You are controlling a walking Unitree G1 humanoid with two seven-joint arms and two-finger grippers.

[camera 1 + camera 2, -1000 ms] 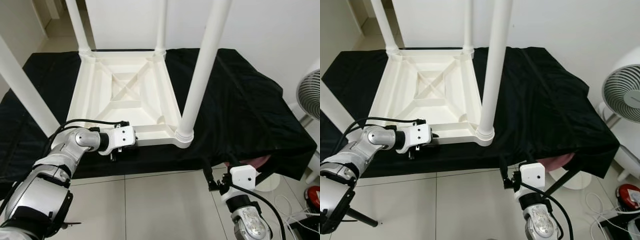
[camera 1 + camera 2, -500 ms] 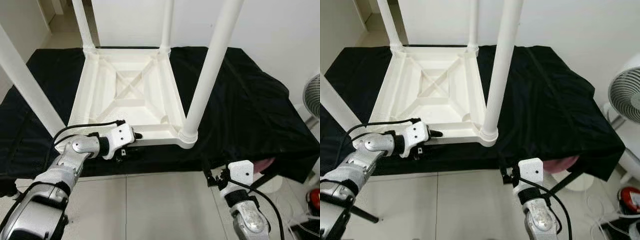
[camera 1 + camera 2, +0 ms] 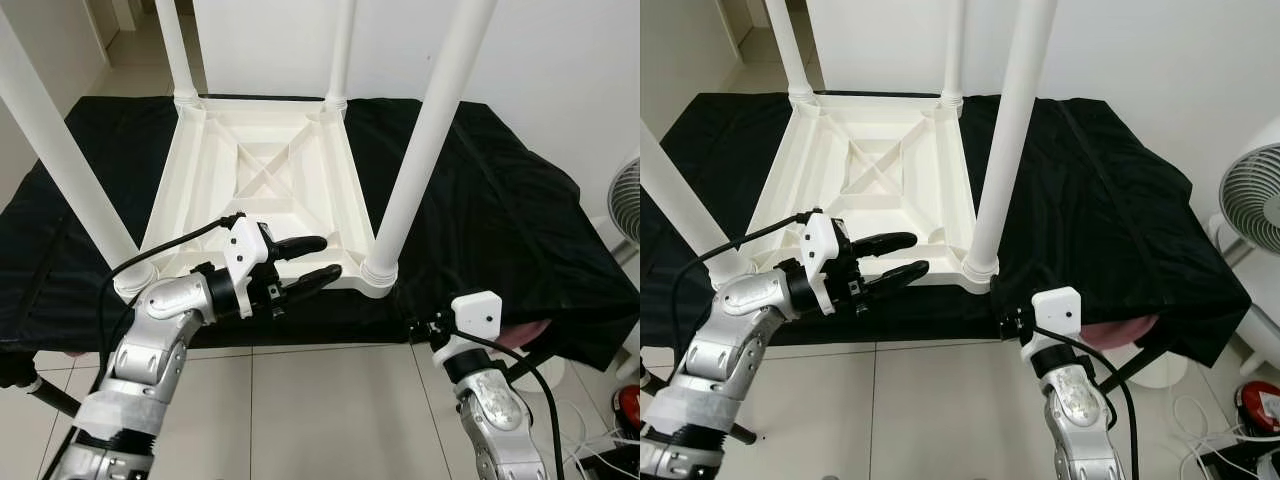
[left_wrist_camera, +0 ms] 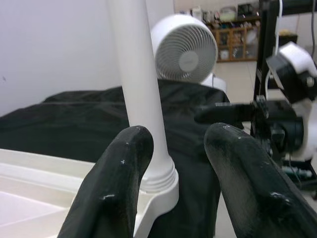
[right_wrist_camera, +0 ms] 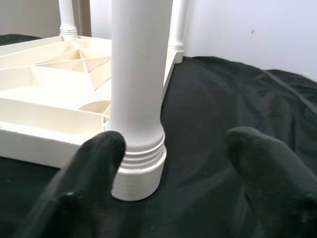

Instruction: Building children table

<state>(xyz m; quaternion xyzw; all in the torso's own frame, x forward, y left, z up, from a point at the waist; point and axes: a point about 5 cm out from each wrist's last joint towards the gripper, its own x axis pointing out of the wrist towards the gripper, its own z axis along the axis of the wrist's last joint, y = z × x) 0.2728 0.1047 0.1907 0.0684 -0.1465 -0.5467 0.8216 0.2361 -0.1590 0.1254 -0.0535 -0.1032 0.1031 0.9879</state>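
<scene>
**With all four legs standing, the upturned children's table waits for the robot's next hold**

While the white plastic children's table point(image 3: 265, 190) lies upside down on a counter draped in black cloth point(image 3: 500, 210), its four white legs point straight up, one seated in each corner socket. Assembly looks close to finished.

From about 7 o'clock in the head views, the left tool point(image 3: 305, 262) reaches across the table's near edge. Its two black fingers are spread apart and hold nothing, their tips aimed toward the near right leg point(image 3: 420, 140) and stopping short of it. In the left wrist view that leg rises between the two spread fingers, beyond them.

At about 5 o'clock, the right tool point(image 5: 183, 163) hangs low at the counter's front edge. Its fingers are also apart and empty, facing the base collar of the same leg.

Judging from this, the step in hand is checking or tightening the near right leg. The next move likely calls for closing one tool around that leg near its collar, while the table frame is kept from sliding on the cloth.

Pale floor tiles point(image 3: 330, 420) lie below the counter. A plain white wall stands at 12 o'clock, and a white fan point(image 3: 1250, 195) at 3 o'clock.
</scene>
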